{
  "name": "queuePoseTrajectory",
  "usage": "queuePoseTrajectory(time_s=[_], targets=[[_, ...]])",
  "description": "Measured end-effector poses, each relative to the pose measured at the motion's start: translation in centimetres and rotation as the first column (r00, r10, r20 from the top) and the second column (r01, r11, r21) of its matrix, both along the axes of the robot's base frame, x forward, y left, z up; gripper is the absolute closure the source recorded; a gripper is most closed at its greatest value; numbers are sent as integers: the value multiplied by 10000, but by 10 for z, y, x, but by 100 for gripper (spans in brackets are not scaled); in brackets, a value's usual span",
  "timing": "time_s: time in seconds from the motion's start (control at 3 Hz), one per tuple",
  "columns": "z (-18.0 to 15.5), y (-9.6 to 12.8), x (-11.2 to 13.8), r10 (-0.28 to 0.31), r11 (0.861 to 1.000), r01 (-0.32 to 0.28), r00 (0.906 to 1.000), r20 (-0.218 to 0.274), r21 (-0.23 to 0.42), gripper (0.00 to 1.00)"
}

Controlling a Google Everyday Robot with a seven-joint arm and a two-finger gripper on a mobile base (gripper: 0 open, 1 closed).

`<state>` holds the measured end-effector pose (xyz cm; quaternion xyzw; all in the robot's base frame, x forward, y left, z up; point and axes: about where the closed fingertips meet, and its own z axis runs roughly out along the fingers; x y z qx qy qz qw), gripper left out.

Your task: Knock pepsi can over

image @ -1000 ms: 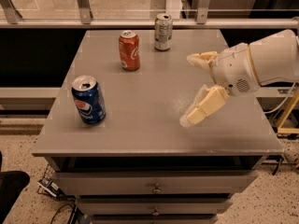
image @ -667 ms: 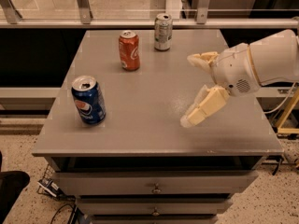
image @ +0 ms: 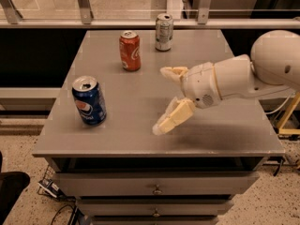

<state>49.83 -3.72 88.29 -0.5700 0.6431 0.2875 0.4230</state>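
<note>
My hand (image: 161, 101) hangs over the middle of the desk (image: 220, 135), fingers spread wide, holding nothing.
I see the pepsi can (image: 89, 100) upright near the front left corner, well apart from the hand; the red can (image: 130, 50) and the silver can (image: 164, 32) stand upright toward the back edge; drawers (image: 154, 184) sit below.

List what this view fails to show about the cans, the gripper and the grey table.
Camera view:
- Cream two-finger gripper, open above the right-middle of the grey tabletop: whether its lower fingertip touches it is unclear; the arm is cut off by the right edge.
- Dark blue aluminium pepsi can: far side hidden by its own body.
- Silver-white can: label too small to read.
- Lower drawers: cut off by the bottom edge.
</note>
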Motion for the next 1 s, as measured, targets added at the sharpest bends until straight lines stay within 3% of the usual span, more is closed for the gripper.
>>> queuePoseTrajectory(time_s=[0.67,1.0], targets=[[-28,62,-6,674,9925,-627,9968,-420,1053,0],[-23,95,-10,976,9843,-910,9945,-368,1510,0]])
